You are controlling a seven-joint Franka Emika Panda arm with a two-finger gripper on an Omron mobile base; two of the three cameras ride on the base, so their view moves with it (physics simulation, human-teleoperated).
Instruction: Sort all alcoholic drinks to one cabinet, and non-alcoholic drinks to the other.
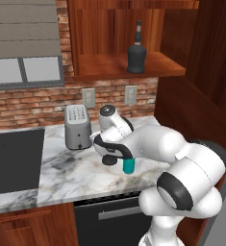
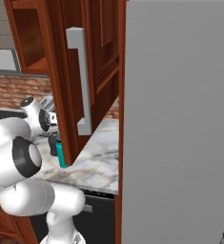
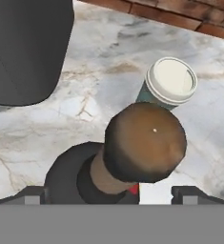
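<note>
Fingers (image 3: pixel 108 194) standing wide open, holding nothing, straddling a black bottle (image 3: pixel 132 147) on the marble desk (image 3: pixel 75 109)
Lidded cup (image 3: pixel 170 83) just beyond; second black bottle (image 1: pixel 136 50) sitting in the wide cabinet (image 1: pixel 100 67)

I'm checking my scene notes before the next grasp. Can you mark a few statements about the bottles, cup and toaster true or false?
1. A black bottle stands on the shelf of the wall cabinet. True.
2. The fingers are shut on the second black bottle. False: they stand wide open, one on each side, above its brown cap.
3. The cup lies tipped over. False: it stands upright on the marble counter, white lid on, just beyond the second black bottle.
4. The toaster stands on the marble counter. True.
</note>
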